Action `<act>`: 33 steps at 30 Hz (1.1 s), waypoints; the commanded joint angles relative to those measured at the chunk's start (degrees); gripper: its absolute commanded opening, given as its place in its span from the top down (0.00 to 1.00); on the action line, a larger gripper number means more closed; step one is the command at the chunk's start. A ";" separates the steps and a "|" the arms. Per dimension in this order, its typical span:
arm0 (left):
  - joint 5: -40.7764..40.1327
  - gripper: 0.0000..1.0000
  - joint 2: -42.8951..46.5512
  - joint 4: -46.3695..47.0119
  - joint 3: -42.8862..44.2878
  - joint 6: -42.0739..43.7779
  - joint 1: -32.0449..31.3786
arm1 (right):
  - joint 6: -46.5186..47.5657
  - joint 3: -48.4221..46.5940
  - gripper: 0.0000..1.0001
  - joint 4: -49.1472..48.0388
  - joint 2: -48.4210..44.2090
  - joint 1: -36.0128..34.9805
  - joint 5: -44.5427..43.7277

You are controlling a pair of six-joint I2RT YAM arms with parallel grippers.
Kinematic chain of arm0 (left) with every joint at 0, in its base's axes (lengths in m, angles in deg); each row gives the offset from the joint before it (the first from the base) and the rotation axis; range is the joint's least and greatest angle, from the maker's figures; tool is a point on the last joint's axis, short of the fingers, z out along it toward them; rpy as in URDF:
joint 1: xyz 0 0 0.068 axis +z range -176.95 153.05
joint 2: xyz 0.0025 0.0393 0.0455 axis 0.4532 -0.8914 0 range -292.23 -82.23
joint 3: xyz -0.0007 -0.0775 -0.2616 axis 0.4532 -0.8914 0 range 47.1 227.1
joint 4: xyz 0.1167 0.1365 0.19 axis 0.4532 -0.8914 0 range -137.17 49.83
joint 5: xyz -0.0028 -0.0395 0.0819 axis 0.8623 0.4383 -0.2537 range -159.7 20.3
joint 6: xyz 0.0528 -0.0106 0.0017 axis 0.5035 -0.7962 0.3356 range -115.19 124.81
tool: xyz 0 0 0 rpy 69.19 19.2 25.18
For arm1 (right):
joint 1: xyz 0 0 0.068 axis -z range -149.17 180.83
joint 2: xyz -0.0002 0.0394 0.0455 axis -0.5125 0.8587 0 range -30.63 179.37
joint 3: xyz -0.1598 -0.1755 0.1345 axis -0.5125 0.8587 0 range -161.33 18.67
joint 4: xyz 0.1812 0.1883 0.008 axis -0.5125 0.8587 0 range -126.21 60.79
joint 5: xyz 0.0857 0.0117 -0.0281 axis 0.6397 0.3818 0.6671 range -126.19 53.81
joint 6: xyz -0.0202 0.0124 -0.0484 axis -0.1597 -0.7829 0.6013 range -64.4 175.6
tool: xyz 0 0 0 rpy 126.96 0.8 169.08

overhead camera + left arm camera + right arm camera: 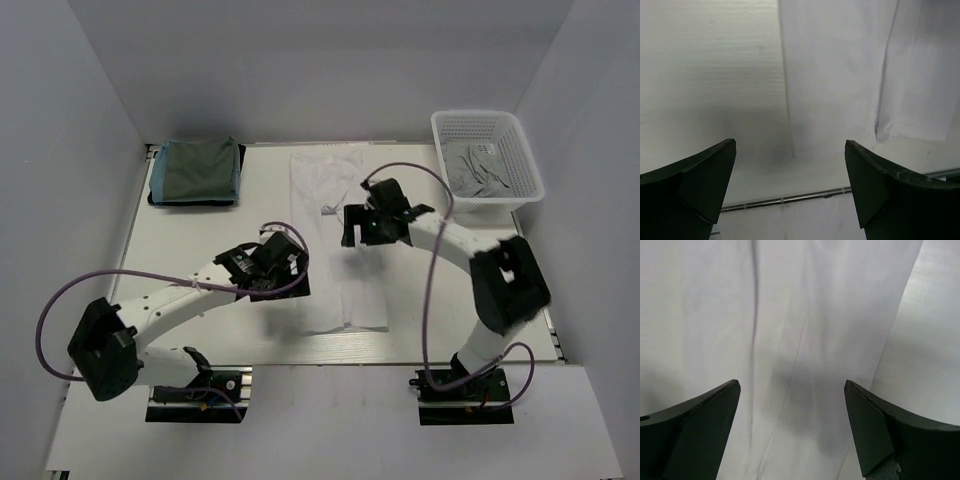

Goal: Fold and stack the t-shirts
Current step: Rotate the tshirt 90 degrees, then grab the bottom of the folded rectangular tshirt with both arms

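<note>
White cloth lies lengthwise down the middle of the table [200, 230]: the white shirt [335, 190], folded into a long narrow strip, not yet folded across and not yet stacked.

Nearest, the left gripper [790, 145] hangs over the strip's near left corner, jaws wide apart and holding nothing. Its camera shows that corner, with a second layer lapped over the strip further right. It may be a tucked sleeve or a folded-in side; the view is too flat to say.

Further along, the right gripper [792, 384] hovers over the strip's right half, about midway up its length, also spread wide and empty, with creased cloth below it.

The risks, as I judge them:
- The two grippers sit at unequal stations along the strip, so a lift from here could swing the fold askew.
- A pinch that takes only the top layer would peel the lengthwise fold open.
- A finger landing short of the edge would push the thin cloth and bunch it rather than get under it.

Beyond the strip's far left corner rests the folded teal shirt [195, 170], where the stack likely goes. A skewed fold would sit badly on it. Beyond the far right corner, the basket [440, 125] holds crumpled grey shirts [478, 170].
</note>
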 commanded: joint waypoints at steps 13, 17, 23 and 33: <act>22.25 0.00 -7.49 12.21 -9.28 5.27 -2.31 | -11.38 38.67 0.10 -1.45 -38.59 -0.04 11.77; 23.49 0.00 -7.22 15.13 -12.54 4.74 -2.31 | -12.52 43.51 0.10 -3.02 -42.31 -0.04 15.03; 23.49 0.14 -9.77 17.06 -13.77 4.21 -2.31 | -13.93 46.94 0.10 -2.51 -42.93 -0.04 16.00; 21.12 0.47 -11.00 18.21 -14.31 3.51 -2.31 | -15.33 48.09 0.15 -1.71 -41.69 -0.04 14.25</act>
